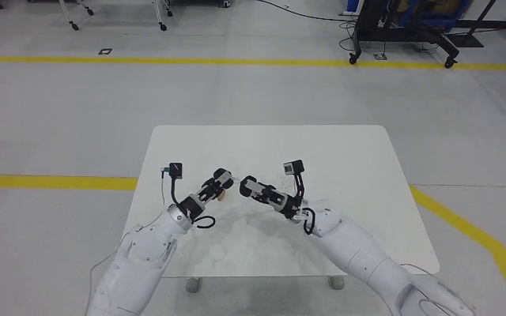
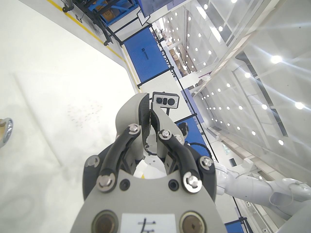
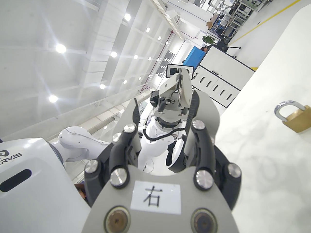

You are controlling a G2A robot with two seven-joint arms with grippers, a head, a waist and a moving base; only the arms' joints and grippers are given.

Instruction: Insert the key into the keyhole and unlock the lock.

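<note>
Key (image 3: 179, 90) first: a thin toothed sliver of metal, as far as it can be made out, held off the surface in the left claw (image 2: 148, 106). That claw's fingers (image 2: 136, 112) are pressed together on it, dark pads squeezing the blade from both sides.

Right across from it is the right claw (image 3: 166, 103), spread wide with nothing between its fingers, and it points straight at the left one. In the top view the two tips sit close together above the surface, a little left of its middle, nearly nose to nose but apart.

Down below lies the padlock (image 3: 295, 121), brass body and silver shackle arched over it, flat on the white surface. From above it shows as a tan spot just beside the left claw's tip, on the robot's side of it. Neither claw touches it. Whether the shackle is latched, I cannot tell.

Farther out the white surface runs to its rounded far corners. Beyond that is grey floor (image 1: 95, 103) crossed by a yellow line (image 1: 237, 61), and past the line stand wheeled frames (image 1: 403, 31).
</note>
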